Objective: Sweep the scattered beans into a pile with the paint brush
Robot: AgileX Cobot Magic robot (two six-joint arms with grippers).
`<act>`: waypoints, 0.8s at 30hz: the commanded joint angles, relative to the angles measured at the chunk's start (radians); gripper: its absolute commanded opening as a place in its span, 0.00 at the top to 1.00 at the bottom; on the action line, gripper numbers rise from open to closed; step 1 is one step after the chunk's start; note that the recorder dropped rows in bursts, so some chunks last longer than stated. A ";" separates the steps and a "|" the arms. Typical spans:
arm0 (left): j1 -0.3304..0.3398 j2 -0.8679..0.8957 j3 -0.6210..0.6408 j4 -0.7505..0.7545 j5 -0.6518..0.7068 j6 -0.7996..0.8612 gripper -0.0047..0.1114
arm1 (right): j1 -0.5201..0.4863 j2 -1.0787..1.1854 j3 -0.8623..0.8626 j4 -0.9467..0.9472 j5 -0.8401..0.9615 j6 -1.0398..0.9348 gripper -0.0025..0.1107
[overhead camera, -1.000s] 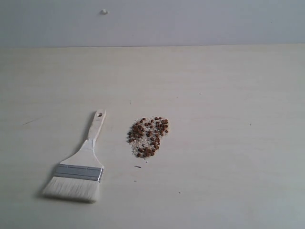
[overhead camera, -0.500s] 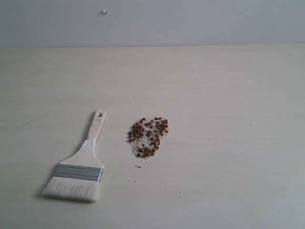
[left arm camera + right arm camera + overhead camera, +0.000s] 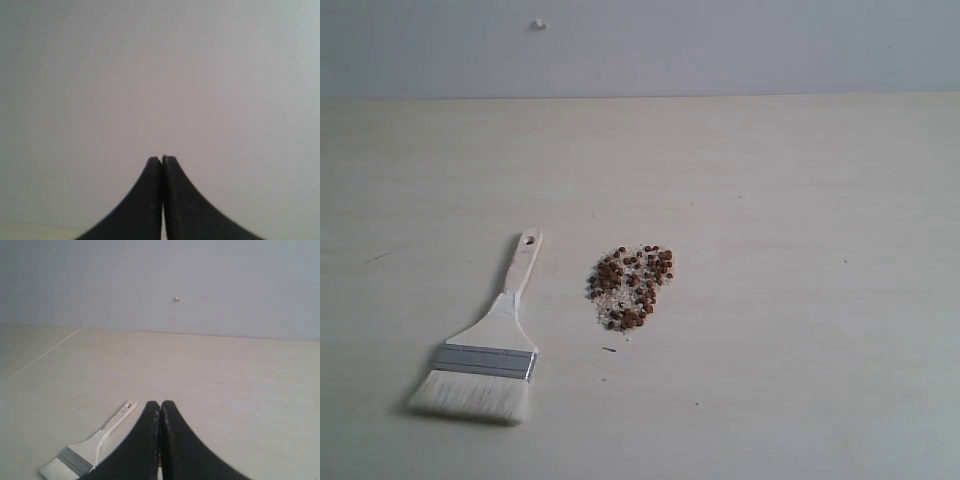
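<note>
Table point(image 3: 800, 200) edge runs well beyond paint brush point(image 3: 486, 358) and pile point(image 3: 632, 288).

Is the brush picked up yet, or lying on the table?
Lying flat: the paint brush rests on the table beside the beans, with no gripper touching it in the exterior view.

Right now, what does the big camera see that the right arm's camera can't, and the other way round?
Only the exterior view shows the beans, bunched together beside the brush. Only the right wrist view shows the right gripper, shut with nothing in it. Both show the brush lying flat on the table, and a small white dot on the wall.
</note>
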 commanded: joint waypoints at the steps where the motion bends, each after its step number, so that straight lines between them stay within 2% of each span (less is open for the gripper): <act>1: 0.001 0.004 0.029 -0.302 0.047 0.402 0.96 | 0.002 -0.009 0.004 -0.003 -0.017 -0.001 0.98; 4: 0.001 0.004 0.029 -0.443 0.120 0.629 0.96 | 0.002 -0.009 0.004 -0.003 -0.017 -0.001 0.98; 8: 0.001 0.004 0.029 -0.542 0.177 0.782 0.96 | 0.002 -0.009 0.004 -0.003 -0.017 -0.001 0.98; 15: 0.001 0.004 0.029 -0.547 0.287 0.794 0.96 | 0.002 -0.009 0.004 -0.003 -0.017 -0.001 0.98; 24: 0.001 0.004 0.029 -0.547 0.294 0.798 0.96 | 0.002 -0.009 0.004 -0.003 -0.017 -0.001 0.98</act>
